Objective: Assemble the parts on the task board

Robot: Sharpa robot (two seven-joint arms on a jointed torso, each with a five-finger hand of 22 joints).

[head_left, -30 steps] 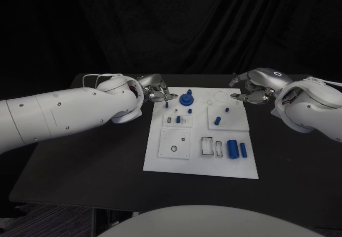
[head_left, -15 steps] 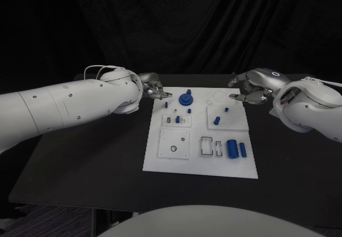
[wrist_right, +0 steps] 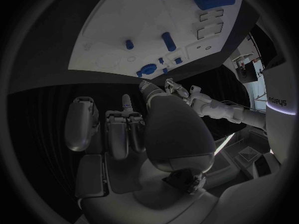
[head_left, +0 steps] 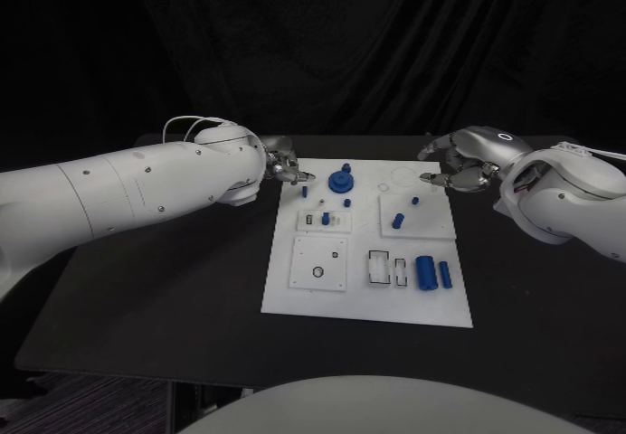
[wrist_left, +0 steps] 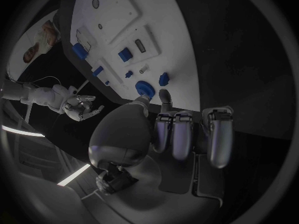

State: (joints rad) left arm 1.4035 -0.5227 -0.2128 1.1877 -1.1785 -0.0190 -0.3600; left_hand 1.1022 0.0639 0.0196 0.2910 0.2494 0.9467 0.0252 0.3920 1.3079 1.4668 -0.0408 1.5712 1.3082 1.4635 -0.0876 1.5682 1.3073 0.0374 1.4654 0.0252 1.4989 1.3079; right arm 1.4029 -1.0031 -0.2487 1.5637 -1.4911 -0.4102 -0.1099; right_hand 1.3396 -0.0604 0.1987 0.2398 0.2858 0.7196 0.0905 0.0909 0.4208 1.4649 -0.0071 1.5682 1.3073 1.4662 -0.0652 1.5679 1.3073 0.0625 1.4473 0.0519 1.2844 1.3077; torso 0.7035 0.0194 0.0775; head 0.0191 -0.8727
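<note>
No legible text or labels except a brand name on the robot.

The right robot hand (wrist_right: 134,129) hangs over the dark bench (wrist_right: 50,92) with nothing in its curled fingers. Past them the white task board (wrist_right: 156,15) carries small blue parts (wrist_right: 167,41). The left robot hand (wrist_right: 181,91) shows beyond its edge.

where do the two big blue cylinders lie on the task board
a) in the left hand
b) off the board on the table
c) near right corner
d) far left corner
c: the two blue cylinders lie side by side on the task board, in its near right part.
</note>
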